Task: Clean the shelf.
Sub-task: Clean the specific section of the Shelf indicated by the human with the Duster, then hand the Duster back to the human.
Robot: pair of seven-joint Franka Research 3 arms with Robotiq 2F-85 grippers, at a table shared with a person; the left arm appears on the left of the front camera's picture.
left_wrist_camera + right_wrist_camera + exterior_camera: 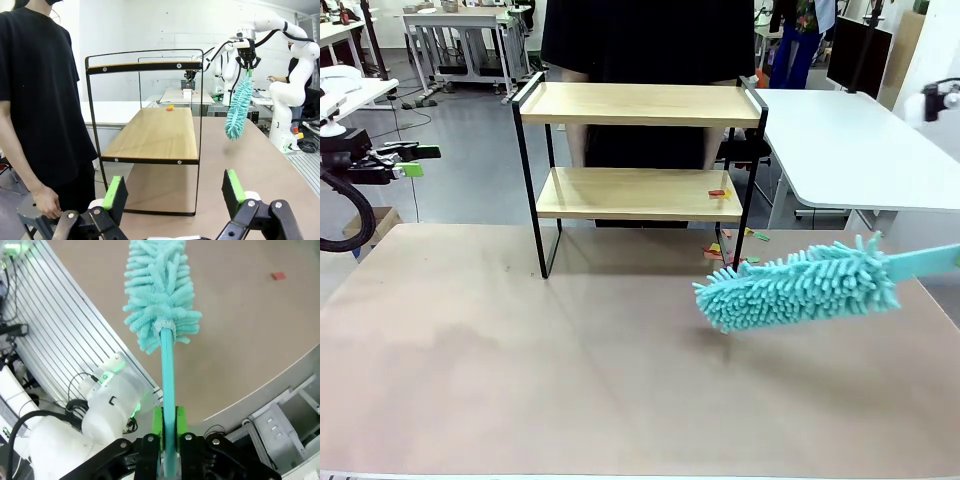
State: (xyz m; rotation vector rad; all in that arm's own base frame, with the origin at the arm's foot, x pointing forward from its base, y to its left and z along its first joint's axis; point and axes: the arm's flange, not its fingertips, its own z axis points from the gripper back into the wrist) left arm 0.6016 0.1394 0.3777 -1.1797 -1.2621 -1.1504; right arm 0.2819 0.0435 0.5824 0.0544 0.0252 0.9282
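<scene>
Risk assessment, nearest item first: the duster [798, 285] hangs just above the tabletop [570, 370] at about 4 o'clock from the shelf [640, 175], its fluffy head clear of the frame. The main hazard is judged to be the head or handle catching the thin black corner post at the shelf's 3 o'clock end during a sweep; the rack looks light and could slide or tip toward the person [640, 40] standing directly behind it at 12 o'clock. A second concern is the small red scrap [717, 192] on the lower board: a careless pass would merely scatter it among the bits [725, 252] already lying at the rack's foot. The right hand [168, 440] is closed firmly on the duster's handle, its green pads pressed to either side, handle running straight out ahead of the fingers. The left hand [175, 192] is wide open and holds nothing, parked off the tabletop at 9 o'clock, aimed along the shelf's length. The shelf itself stands upright at the far edge of the tabletop.
</scene>
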